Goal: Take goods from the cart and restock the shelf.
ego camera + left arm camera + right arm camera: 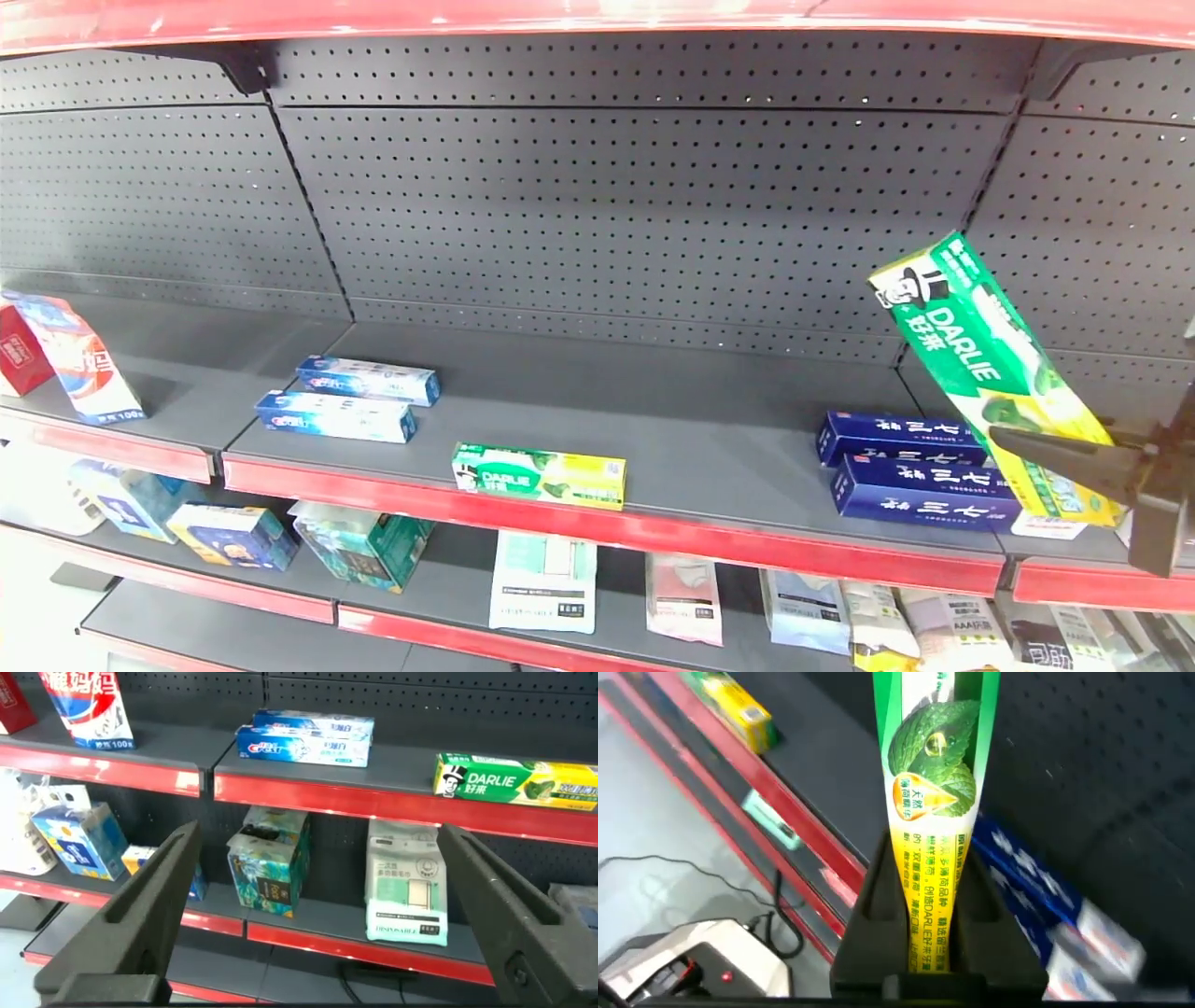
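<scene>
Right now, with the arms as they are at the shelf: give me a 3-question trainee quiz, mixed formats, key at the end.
1. True or false: the left pincer is shut on a box.
2. What does the right pincer grip? A) a bottle B) a green toothpaste box C) a can
3. How many dark blue boxes lie on the shelf next to the held box?
Key: 1 false, it is open and empty. 2 B. 3 two.
</scene>
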